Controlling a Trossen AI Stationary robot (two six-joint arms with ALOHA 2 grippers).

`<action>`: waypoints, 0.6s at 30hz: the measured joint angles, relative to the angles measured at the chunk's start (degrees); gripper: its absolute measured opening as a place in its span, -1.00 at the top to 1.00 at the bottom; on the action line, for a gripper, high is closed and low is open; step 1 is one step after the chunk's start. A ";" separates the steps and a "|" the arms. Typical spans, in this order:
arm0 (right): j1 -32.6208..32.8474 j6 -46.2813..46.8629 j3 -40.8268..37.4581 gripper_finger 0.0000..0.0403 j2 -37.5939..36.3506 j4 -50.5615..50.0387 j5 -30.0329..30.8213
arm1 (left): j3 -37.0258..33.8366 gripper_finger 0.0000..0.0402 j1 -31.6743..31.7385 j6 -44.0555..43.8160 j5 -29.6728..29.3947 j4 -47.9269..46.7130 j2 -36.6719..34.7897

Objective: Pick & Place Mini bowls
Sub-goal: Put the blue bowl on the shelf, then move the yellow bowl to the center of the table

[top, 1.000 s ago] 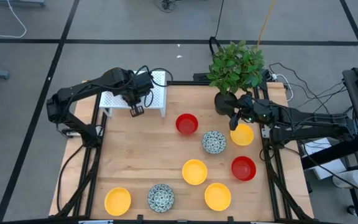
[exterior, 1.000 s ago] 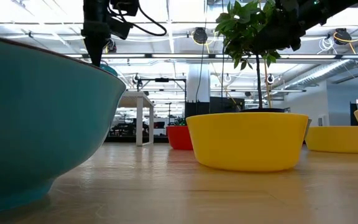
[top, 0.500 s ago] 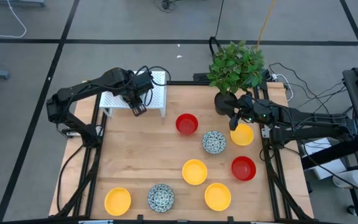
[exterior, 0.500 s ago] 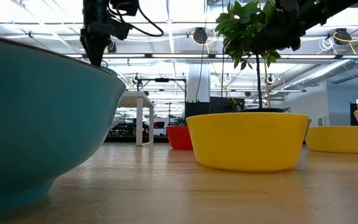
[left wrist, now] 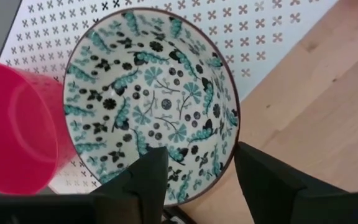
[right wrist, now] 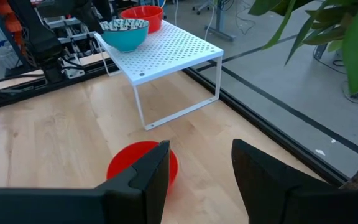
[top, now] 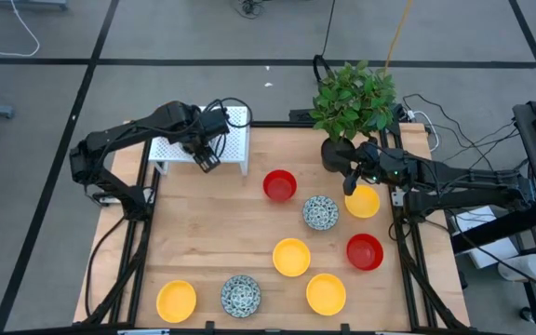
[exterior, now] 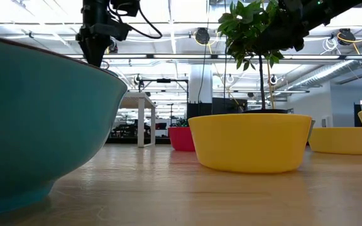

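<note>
A white bowl with a blue-green pattern (left wrist: 151,106) sits on its base on the white perforated rack (top: 235,140) at the table's far left, beside a red bowl (left wrist: 17,124). My left gripper (left wrist: 197,177) is open just above it. One finger is over the bowl's inside and one is outside its rim. My right gripper (top: 352,181) hangs open at the far right, over the edge of a yellow bowl (top: 362,201). Several more mini bowls stand on the table, among them a red one (top: 280,185) and a patterned one (top: 321,212).
A black pot with a green plant (top: 350,102) stands at the far right edge, next to my right gripper. Yellow bowls (top: 291,257), (top: 326,293), (top: 176,301), a red bowl (top: 365,251) and a patterned bowl (top: 241,295) fill the near half. Bare wood lies left of centre.
My left gripper has opened over the rack and let go of the patterned bowl, which stays on the rack beside the red one.
</note>
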 joint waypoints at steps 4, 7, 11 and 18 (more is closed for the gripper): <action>0.00 0.07 0.00 0.21 0.01 0.00 -0.06 | 0.00 0.06 -0.23 -0.34 -0.78 0.00 -0.26; 0.00 0.21 0.00 0.21 0.01 0.00 -0.08 | 0.02 0.06 -0.21 -0.44 -1.85 -0.10 -0.37; 0.00 0.27 0.00 0.21 0.01 -0.02 -2.05 | 0.02 0.06 -0.23 -2.42 -1.80 -2.62 -0.35; 0.02 0.27 0.00 0.21 0.00 -0.04 -3.14 | 0.02 0.06 -1.37 -5.04 1.92 -3.98 -0.63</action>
